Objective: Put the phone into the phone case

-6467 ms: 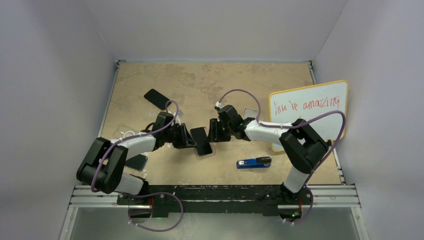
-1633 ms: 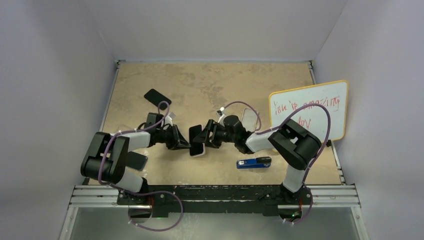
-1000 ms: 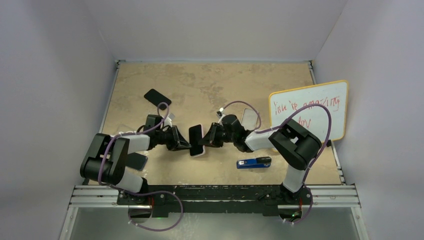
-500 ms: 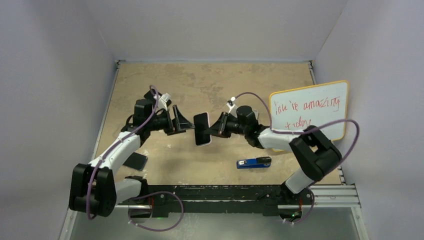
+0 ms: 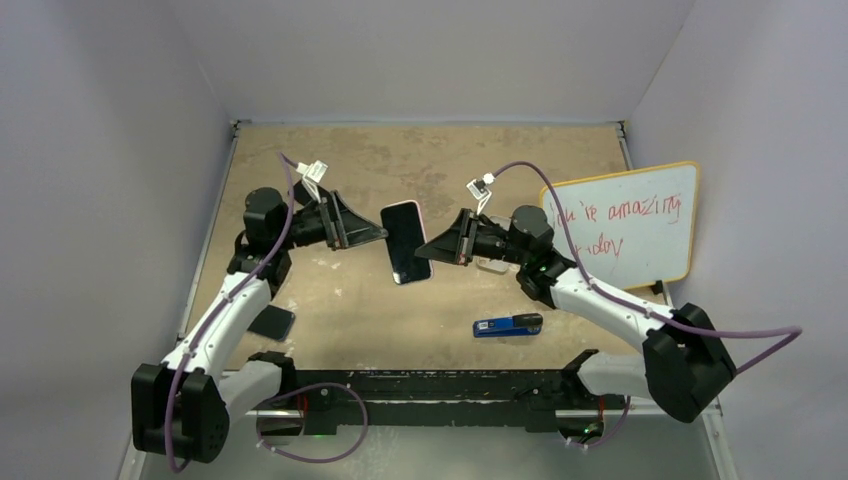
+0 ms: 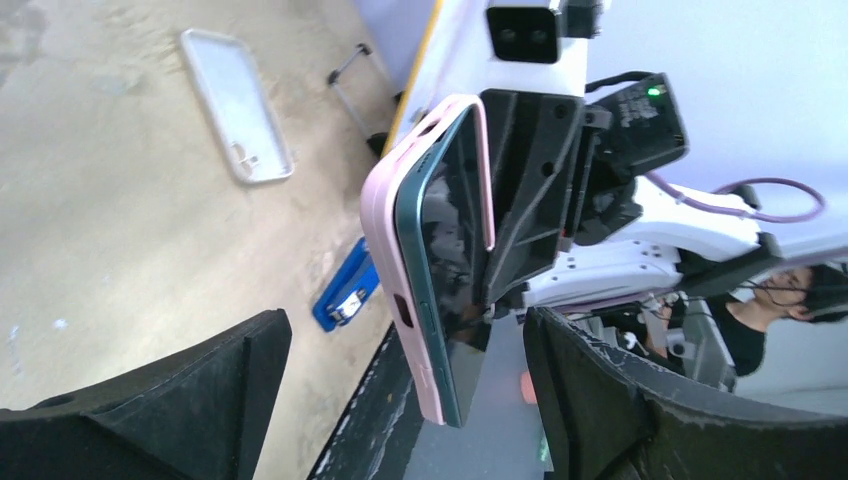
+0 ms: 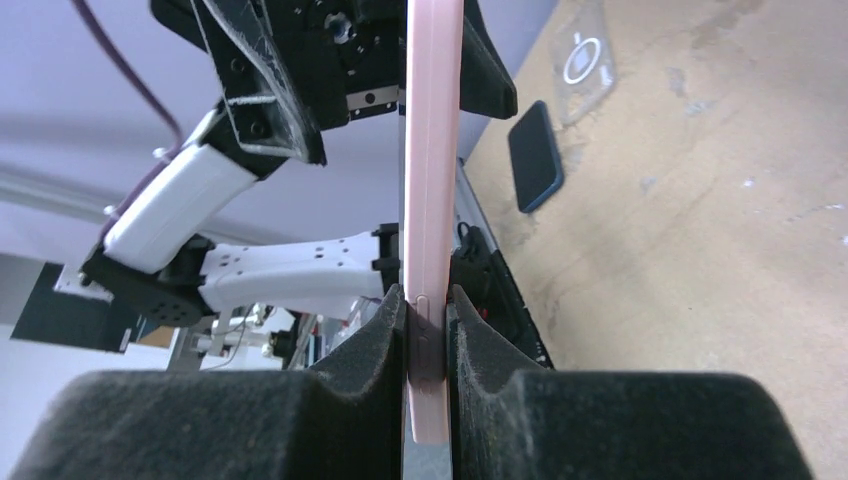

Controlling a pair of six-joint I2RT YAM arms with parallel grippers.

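A dark phone (image 6: pixel 455 230) sits in a pink phone case (image 6: pixel 385 230), held flat in the air above the table. My right gripper (image 7: pixel 428 345) is shut on the case's long side. In the top view the phone (image 5: pixel 405 245) hangs between the two arms, with the right gripper (image 5: pixel 432 248) at its right edge. My left gripper (image 6: pixel 400 400) is open. Its fingers (image 6: pixel 160 400) stand wide on either side of the phone's end without touching it. From above, the left gripper (image 5: pixel 367 232) is just left of the phone.
A clear case (image 6: pixel 235 105) lies flat on the tan table, and a blue object (image 5: pixel 508 325) lies near the front. A whiteboard (image 5: pixel 625 225) leans at the right wall. A dark phone (image 5: pixel 272 322) lies at the front left. Another clear case (image 7: pixel 585 60) lies beyond it.
My left gripper has opened and let go of the cased phone. Both arms have risen and moved back, the right one carrying the phone up off the table.
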